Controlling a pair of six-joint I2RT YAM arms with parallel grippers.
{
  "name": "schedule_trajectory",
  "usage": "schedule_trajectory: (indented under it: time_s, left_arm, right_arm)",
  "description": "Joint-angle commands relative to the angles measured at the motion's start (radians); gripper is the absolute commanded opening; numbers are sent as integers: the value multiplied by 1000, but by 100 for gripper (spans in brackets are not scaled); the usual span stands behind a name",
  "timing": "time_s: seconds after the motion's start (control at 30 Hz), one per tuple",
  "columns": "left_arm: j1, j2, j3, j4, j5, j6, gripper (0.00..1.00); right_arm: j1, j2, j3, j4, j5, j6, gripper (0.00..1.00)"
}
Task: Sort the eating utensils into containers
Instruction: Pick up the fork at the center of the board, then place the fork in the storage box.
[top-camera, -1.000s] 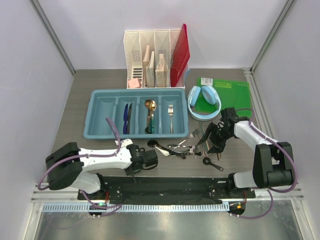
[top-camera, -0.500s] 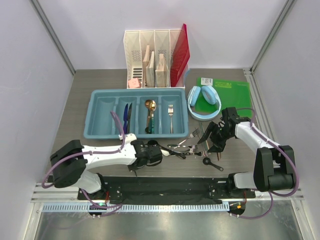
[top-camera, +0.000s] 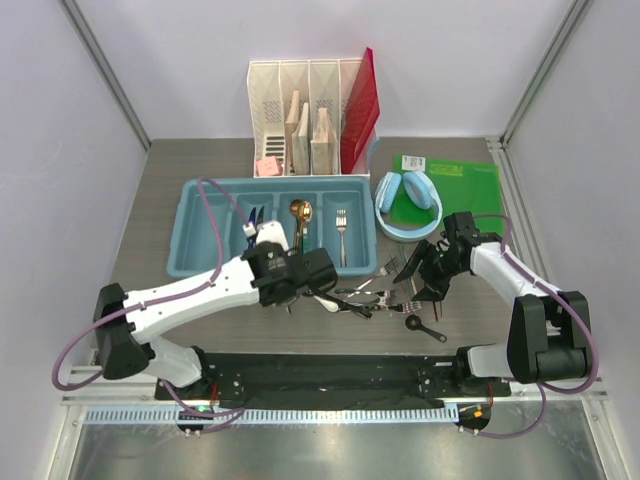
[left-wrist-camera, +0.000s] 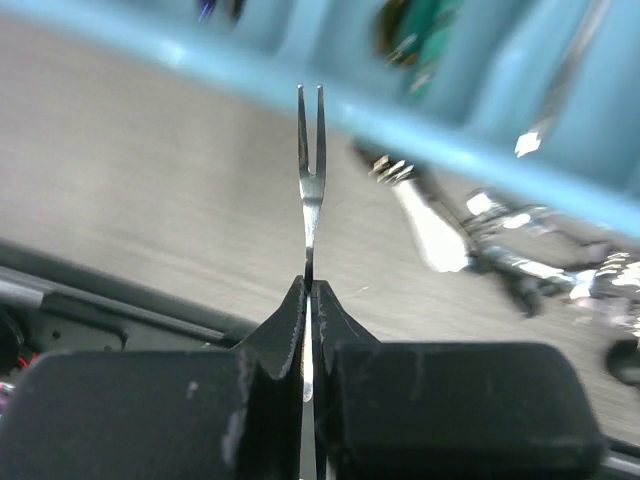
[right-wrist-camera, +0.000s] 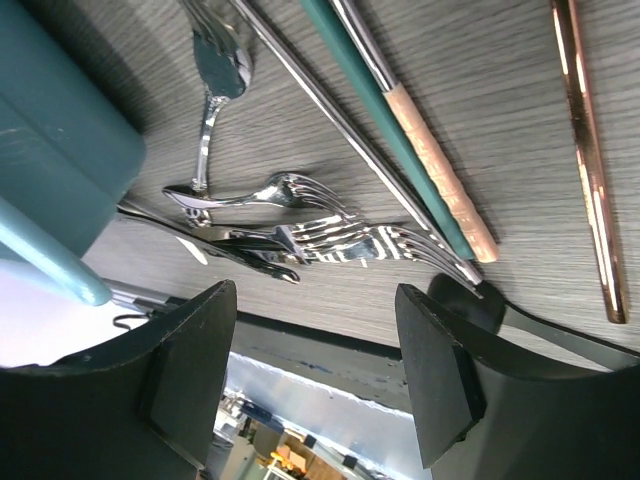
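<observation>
We have a slim silver two-tined fork pinched by its handle in the left gripper. The jaws are clamped tight on it, and the tines point at the near wall of the light blue cutlery tray, hanging above the table just short of it. In the tray we see blue knives in the second compartment from the left, a gold spoon in the third and a silver fork in the fourth. Off the tray's near right corner lies a heap of cutlery. Over its right end sits the right gripper, jaws wide apart and holding nothing, with shiny forks fanned out beneath. Everything rests on a grey wood-grain table. At the back stands a white file organizer with a red folder. Light blue headphones lie on a green board. Pale walls close in the cell.
</observation>
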Motion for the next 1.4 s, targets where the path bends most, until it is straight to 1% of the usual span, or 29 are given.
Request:
schedule_trajectory:
  time_s: [0.0, 0.03, 0.1, 0.13, 0.2, 0.27, 0.3, 0.33, 0.37, 0.4, 0.5, 0.6, 0.8, 0.97, 1.07, 1.1, 1.17, 1.37]
  left_arm:
    - [91, 106, 188, -4, -87, 231, 0]
    - [108, 129, 208, 27, -67, 318, 0]
    - [142, 200, 258, 133, -37, 395, 0]
    - [177, 223, 294, 165, -9, 466, 0]
    - [206, 311, 340, 248, 12, 527, 0]
    - [240, 388, 441, 299, 39, 623, 0]
    - [248, 477, 489, 297, 45, 647, 0]
    - [264, 518, 594, 290, 55, 670, 0]
    - [269, 602, 647, 274, 68, 719, 0]
    - [275, 637, 738, 268, 77, 736, 0]
    - [301, 745, 854, 265, 149, 785, 0]
    - [318, 815, 897, 256, 187, 795, 0]
    - [326, 866, 847, 277, 264, 795, 0]
    - [324, 876, 775, 340, 284, 787, 1]
    - [323, 881, 770, 343, 286, 792, 18]
    - [323, 878, 769, 345, 284, 793, 32]
    - [323, 857, 756, 349, 270, 795, 36]
    - [324, 723, 704, 412, 194, 772, 37]
  right_arm:
    - [-4, -28, 59, 22, -25, 35, 70]
    - [-3, -30, 72, 22, -27, 43, 70]
    - [-3, -36, 81, 24, -31, 54, 70]
    - [-4, -38, 88, 26, -33, 61, 70]
    - [-4, -45, 95, 29, -34, 66, 70]
    - [-4, -50, 99, 30, -28, 72, 70]
    - [-4, -48, 101, 30, -30, 74, 70]
    - [-4, -48, 102, 32, -31, 75, 70]
    - [-3, -47, 105, 33, -31, 80, 70]
    - [-4, -47, 108, 35, -31, 83, 70]
    - [-3, -45, 115, 36, -28, 87, 70]
    - [-4, -47, 112, 36, -24, 87, 70]
    - [-3, -38, 105, 36, -21, 87, 70]
    - [-3, -33, 110, 39, -21, 83, 70]
    - [-3, -41, 113, 39, -22, 84, 70]
    - [-3, -41, 118, 38, -19, 87, 70]
    - [-4, -48, 127, 39, -21, 89, 70]
    - [-3, -73, 151, 38, -7, 86, 70]
